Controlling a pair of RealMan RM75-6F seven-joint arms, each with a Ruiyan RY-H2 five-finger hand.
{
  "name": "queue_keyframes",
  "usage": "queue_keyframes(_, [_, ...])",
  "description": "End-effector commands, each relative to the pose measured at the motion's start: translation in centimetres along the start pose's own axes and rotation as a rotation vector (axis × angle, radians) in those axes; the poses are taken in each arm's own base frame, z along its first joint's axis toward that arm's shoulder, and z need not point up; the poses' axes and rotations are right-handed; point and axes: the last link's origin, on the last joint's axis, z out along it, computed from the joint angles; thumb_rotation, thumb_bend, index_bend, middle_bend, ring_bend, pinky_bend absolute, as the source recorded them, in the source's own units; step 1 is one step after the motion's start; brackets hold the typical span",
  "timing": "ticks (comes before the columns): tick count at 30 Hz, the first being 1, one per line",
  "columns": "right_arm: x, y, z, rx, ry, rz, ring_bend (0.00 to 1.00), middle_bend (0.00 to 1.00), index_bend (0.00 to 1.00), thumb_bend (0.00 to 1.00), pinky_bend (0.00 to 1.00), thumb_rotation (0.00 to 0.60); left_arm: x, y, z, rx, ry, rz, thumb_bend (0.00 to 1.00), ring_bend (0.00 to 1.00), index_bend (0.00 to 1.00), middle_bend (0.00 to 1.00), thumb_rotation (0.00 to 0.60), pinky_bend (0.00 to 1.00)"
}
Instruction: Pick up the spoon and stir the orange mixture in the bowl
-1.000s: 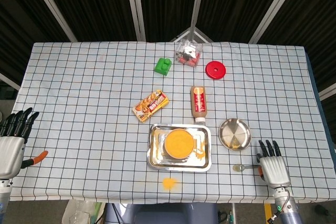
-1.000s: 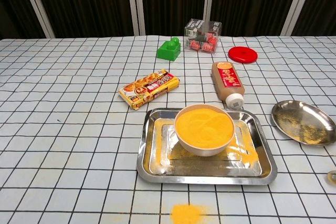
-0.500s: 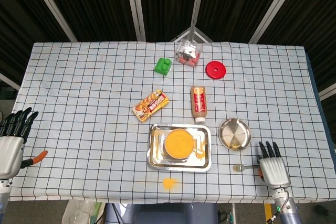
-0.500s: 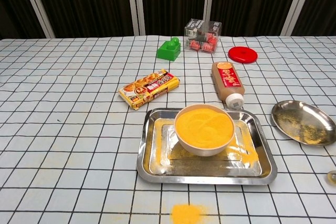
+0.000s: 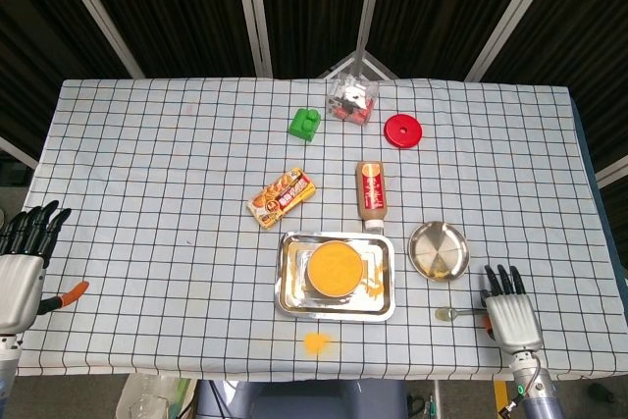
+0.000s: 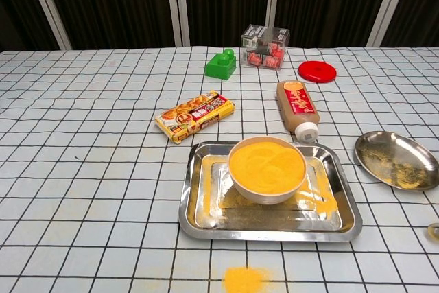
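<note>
**Spoon lies beside the right hand, bowl waits in the tray**

The right hand [image 5: 510, 315] rests flat at the near right edge of the table, three fingers straight and the index finger bent down toward the thumb, holding nothing. The spoon [image 5: 453, 314] lies on the checked cloth just to its left, its handle running toward the hand; whether the fingers touch the handle cannot be told. In the chest view only the tip of the spoon [image 6: 433, 231] shows at the right border.

The left hand [image 5: 22, 262] hangs off the near left edge of the table, fingers extended and apart, empty. Its orange-tipped thumb sticks out to the side.

The bowl [image 6: 267, 169] of orange mixture stands inside the steel tray [image 6: 199, 221] near the front middle of the table, well apart from the spoon. Orange powder is scattered in the tray and a small spill [image 6: 244, 279] lies in front of it.

A round steel dish [image 6: 398, 160] sits right of the tray, between it and the table's right edge. Behind the tray lie a sauce bottle [image 6: 297, 108] and a snack packet [image 6: 195, 116]. Farther back stand a green block [image 6: 221, 64], a clear box [image 6: 265, 47] and a red lid [image 6: 317, 71].
</note>
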Motion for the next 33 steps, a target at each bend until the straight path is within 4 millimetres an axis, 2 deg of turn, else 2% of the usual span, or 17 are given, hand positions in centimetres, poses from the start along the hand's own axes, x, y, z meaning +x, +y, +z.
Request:
queue_keyframes(1, [0.0,0.0,0.0,-0.002,-0.001,0.000,0.00,0.12,0.56,0.42,0.00,0.600,0.0,0.0,0.0,0.000,-0.002,0.000,0.00,0.00,0.00,0.00,0.600,0.00])
queue_keyframes(8, [-0.1,0.1,0.0,-0.006,-0.006,0.001,0.00,0.13,0.61,0.42,0.00,0.600,0.1,0.0,0.0,0.001,0.001,-0.004,0.00,0.00,0.00,0.00,0.600,0.00])
queue_keyframes(21, [0.3,0.1,0.0,-0.011,0.003,0.011,0.00,0.14,0.62,0.43,0.00,0.600,0.1,-0.1,0.0,0.002,0.002,-0.007,0.00,0.00,0.00,0.00,0.600,0.00])
queue_keyframes(33, [4.7,-0.3,1.4,-0.031,0.080,0.087,0.00,0.14,0.62,0.45,0.00,0.600,-0.6,-0.3,-0.1,-0.004,-0.013,0.018,0.00,0.00,0.00,0.00,0.600,0.00])
